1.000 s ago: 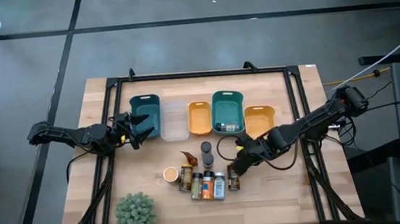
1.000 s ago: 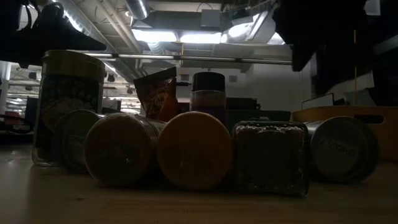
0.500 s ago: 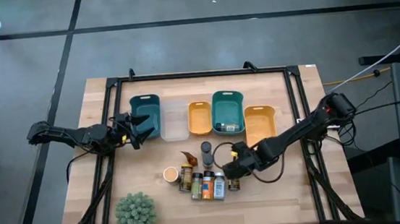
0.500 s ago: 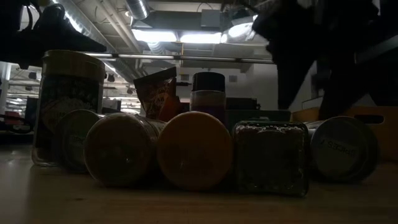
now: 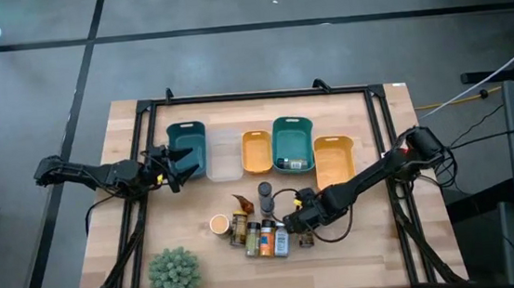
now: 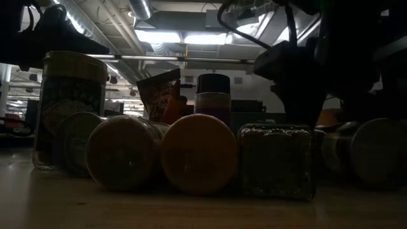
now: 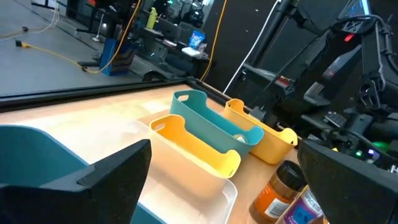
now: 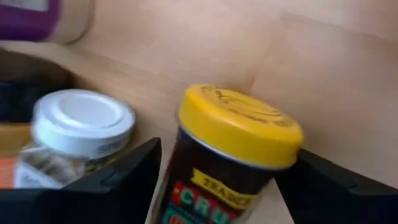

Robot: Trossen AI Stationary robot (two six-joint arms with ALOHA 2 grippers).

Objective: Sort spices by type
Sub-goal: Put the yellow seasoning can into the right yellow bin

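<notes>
right gripper (image 5: 294,225) is lowered at the right end of the spice jars (image 5: 263,237), which lie clustered on the near middle of the surface (image 5: 378,245); its fingers (image 8: 106,177) are spread to either side of a yellow-lidded jar (image 8: 233,152), not closed on it. left gripper (image 5: 177,167) hangs beside the left teal tray (image 5: 187,136), fingers spread and empty.

On the yellow-lidded spice jar (image 8: 233,155) we can make out only partial label lettering, "TRADE" in small type above large letters "CRU", and every other label on the jars across our views is too dark or small to read.
</notes>
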